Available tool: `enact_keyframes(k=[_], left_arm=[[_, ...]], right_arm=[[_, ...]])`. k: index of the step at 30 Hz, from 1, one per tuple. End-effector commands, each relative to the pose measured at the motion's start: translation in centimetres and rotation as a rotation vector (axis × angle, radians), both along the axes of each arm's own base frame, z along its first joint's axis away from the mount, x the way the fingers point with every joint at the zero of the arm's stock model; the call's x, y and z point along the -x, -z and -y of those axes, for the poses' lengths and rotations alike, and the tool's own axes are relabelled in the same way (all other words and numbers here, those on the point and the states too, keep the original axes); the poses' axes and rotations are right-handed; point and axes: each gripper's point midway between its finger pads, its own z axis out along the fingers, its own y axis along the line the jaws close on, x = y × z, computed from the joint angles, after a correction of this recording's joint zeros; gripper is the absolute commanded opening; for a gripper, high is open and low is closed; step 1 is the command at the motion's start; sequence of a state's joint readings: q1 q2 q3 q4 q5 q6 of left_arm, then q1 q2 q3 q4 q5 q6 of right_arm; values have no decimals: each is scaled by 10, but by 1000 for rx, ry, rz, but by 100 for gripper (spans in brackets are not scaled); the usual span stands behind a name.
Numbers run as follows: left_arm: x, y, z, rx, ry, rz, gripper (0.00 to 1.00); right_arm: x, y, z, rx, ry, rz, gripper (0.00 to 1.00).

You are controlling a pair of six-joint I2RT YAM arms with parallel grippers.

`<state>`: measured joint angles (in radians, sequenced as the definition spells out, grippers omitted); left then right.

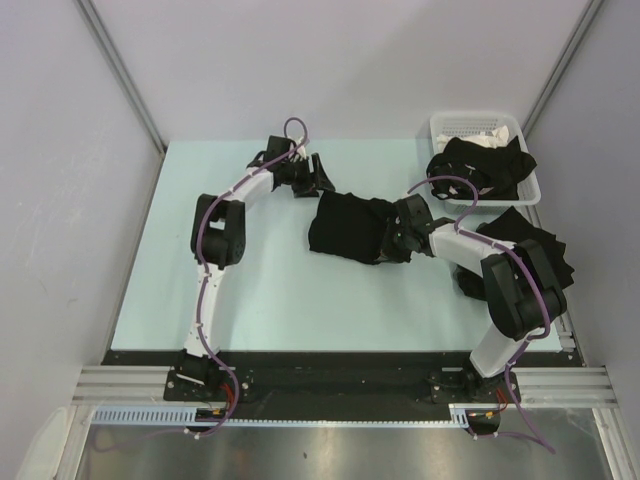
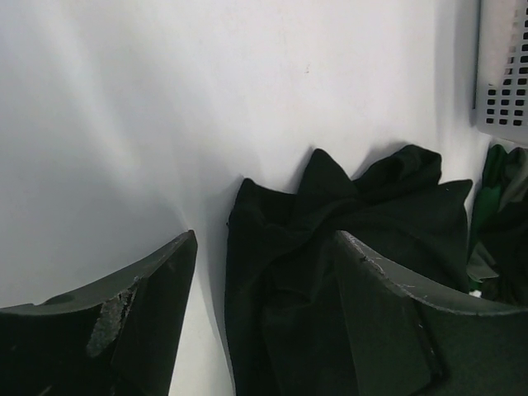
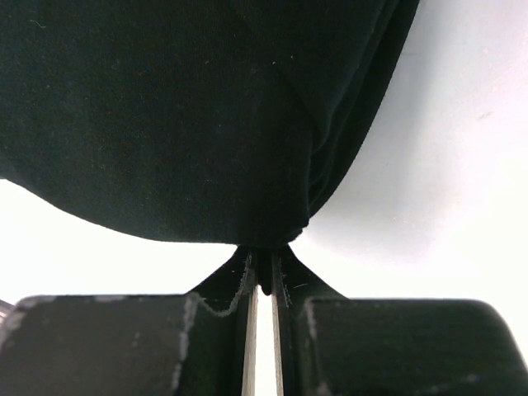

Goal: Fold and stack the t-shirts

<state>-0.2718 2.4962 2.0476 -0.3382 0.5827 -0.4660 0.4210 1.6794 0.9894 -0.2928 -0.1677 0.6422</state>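
T-shirt (image 1: 348,228) pinched at one edge, mid-surface

It lies crumpled near the middle of the surface. The right pincer (image 3: 264,266) is clenched on its right edge. The left pincer (image 1: 316,180), released and spread wide, hangs just off its far-left corner. Best to grip that corner low, then draw the cloth flat.

Lab cell: aluminium rail (image 1: 340,381), white panels (image 1: 350,60)

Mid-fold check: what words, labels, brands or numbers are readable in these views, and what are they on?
No text can be read in any view.
black t-shirt, pinched in the right gripper: plain cloth, no print or label showing.
white basket: no marking visible.
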Motion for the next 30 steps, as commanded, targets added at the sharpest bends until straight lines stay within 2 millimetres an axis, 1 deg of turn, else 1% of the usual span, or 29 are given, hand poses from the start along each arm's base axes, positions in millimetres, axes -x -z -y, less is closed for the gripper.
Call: enact_keyframes(k=[1, 8, 15, 19, 24, 30], left_arm=[[4, 7, 3, 51, 10, -56, 72], [11, 14, 6, 41, 23, -81, 71], [25, 29, 8, 5, 45, -137, 69], [32, 32, 12, -13, 62, -144, 69], [40, 41, 18, -29, 73, -171, 68], [45, 46, 26, -44, 82, -183, 64]], right_arm=[[-1, -3, -1, -11, -14, 12, 0], [-3, -4, -1, -20, -10, 18, 0], [-6, -5, -2, -32, -1, 20, 0], [-5, -7, -2, -33, 3, 21, 0], [-4, -8, -1, -28, 6, 20, 0], [-3, -8, 2, -19, 2, 21, 0]])
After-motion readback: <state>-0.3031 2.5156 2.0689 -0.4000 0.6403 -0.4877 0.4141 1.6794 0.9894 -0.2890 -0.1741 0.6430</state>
